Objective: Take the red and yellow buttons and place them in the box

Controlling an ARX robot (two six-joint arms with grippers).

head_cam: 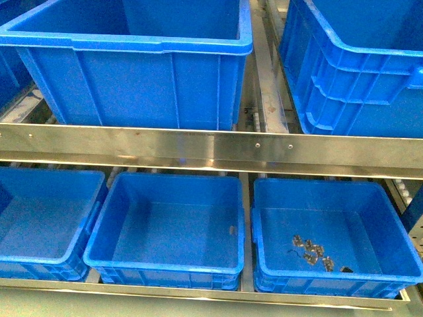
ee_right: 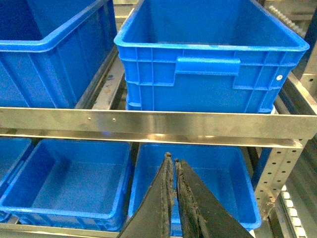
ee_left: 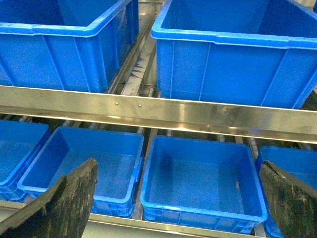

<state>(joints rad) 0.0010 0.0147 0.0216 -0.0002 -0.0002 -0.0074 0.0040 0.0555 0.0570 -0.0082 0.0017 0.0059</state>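
Blue crates fill a two-tier steel rack (head_cam: 211, 146), seen from the robot's body camera. Two large crates sit on the upper shelf, one at centre-left (head_cam: 132, 66) and one at right (head_cam: 357, 66). Three smaller crates line the lower shelf: left (head_cam: 39, 224), middle (head_cam: 168, 231) and right (head_cam: 330, 238). A cluster of small grey metal bits (head_cam: 310, 249) lies on the floor of the right lower crate, toward its near side. No red or yellow buttons can be made out in any view; where they are cannot be told. Neither arm shows in the body camera. In its own wrist camera the left pincer (ee_left: 173, 208) is spread wide, its two dark fingers (ee_left: 59, 208) far apart and holding nothing. The right pincer (ee_right: 174, 198) is closed, its dark fingers (ee_right: 161, 203) pressed together with nothing visible between them.
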